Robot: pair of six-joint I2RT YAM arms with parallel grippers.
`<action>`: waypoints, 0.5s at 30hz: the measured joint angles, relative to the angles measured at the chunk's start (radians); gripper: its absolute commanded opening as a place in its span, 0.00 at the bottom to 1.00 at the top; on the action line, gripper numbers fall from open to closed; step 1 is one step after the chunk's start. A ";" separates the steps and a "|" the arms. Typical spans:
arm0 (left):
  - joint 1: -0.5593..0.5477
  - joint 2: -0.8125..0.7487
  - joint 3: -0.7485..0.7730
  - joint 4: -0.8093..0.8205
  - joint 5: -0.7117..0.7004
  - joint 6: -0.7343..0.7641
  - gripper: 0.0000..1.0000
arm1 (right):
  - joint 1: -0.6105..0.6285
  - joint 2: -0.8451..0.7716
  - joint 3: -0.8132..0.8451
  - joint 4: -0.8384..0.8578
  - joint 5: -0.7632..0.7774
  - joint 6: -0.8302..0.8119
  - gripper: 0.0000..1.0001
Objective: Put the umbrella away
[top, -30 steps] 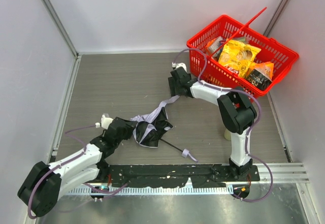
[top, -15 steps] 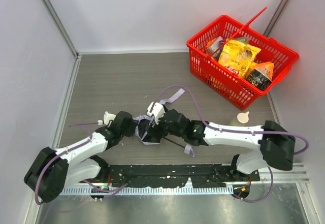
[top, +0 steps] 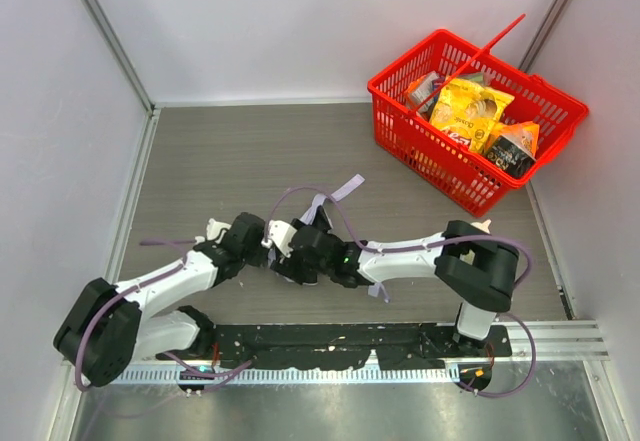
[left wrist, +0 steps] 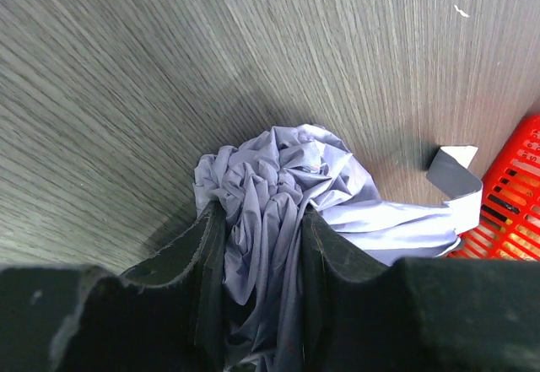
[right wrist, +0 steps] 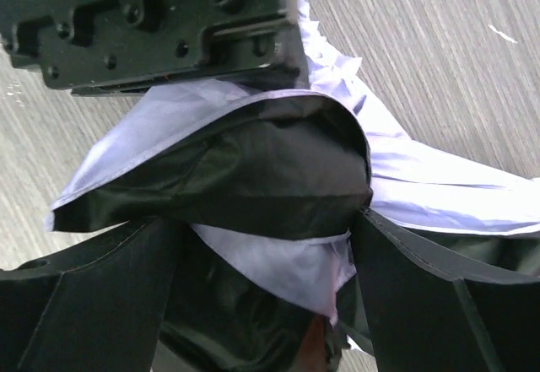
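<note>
The umbrella (top: 283,261) lies crumpled on the table near the front, pale lavender fabric with a black underside. Its strap (top: 340,189) trails toward the back, and its small pale handle (top: 378,292) shows beside the right forearm. My left gripper (top: 265,251) is shut on a bunch of the fabric (left wrist: 270,186), which is pinched between its fingers (left wrist: 207,245). My right gripper (top: 297,248) meets it from the right. Its jaws stand wide apart with black and lavender fabric (right wrist: 253,169) between them. The shaft is hidden.
A red basket (top: 400,66) with snack packets stands at the back right; its corner shows in the left wrist view (left wrist: 515,195). A small cream object (top: 482,225) peeks out behind the right elbow. Grey walls close in the table.
My right arm has swung from the basket down to the umbrella and now sits against the left gripper. The fabric has been bunched tighter, and my left gripper has hardly moved.
</note>
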 measured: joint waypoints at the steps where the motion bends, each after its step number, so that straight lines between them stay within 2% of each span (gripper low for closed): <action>1: 0.000 0.008 0.010 -0.009 0.002 -0.002 0.00 | 0.002 0.016 -0.001 0.012 0.011 -0.005 0.82; 5: 0.000 0.058 0.049 -0.026 0.017 -0.001 0.00 | 0.016 0.082 -0.016 0.090 0.054 -0.018 0.80; 7: 0.000 0.069 0.059 -0.034 0.019 0.000 0.00 | 0.022 0.110 -0.021 0.131 0.077 -0.020 0.74; 9: 0.000 0.069 0.060 -0.036 0.019 0.000 0.00 | 0.031 0.124 -0.021 0.163 0.114 -0.018 0.62; 10: 0.000 0.068 0.060 -0.036 0.019 0.000 0.00 | 0.034 0.131 -0.023 0.175 0.136 -0.014 0.47; 15: -0.008 0.036 0.022 -0.010 0.007 -0.010 0.00 | 0.042 0.147 -0.027 0.204 0.177 0.007 0.14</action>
